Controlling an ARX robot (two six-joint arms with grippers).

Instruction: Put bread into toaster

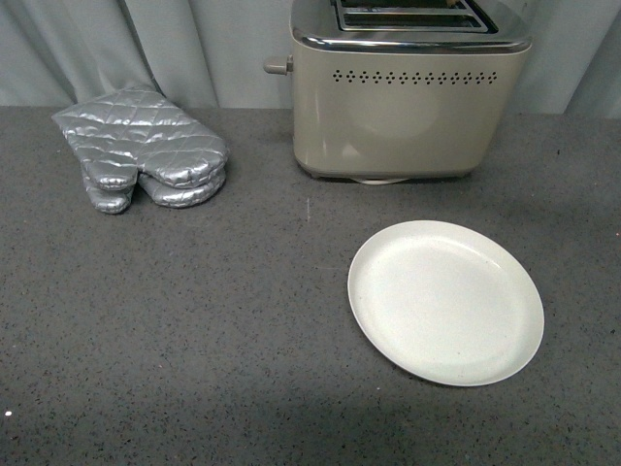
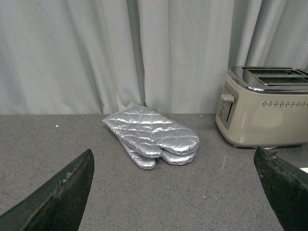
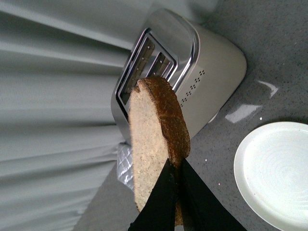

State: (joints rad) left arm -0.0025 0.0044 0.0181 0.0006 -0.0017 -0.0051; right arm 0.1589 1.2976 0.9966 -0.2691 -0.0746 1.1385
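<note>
The beige toaster [image 1: 408, 97] with a chrome top stands at the back of the grey counter, its two slots showing empty in the right wrist view, toaster [image 3: 192, 72]. My right gripper [image 3: 175, 166] is shut on the bread [image 3: 149, 139], a brown-crusted slice held edge-on in the air, apart from the toaster and short of its slots. Neither arm shows in the front view. My left gripper [image 2: 175, 192] is open high over the counter, nothing between its dark fingers [image 2: 62, 192], with the toaster [image 2: 264, 108] off to one side.
A pair of silver quilted oven mitts [image 1: 146, 146] lies on the counter left of the toaster, also oven mitts [image 2: 154, 134]. A white plate [image 1: 446, 301] sits bare in front of the toaster, plate [image 3: 276, 173]. Grey curtains hang behind.
</note>
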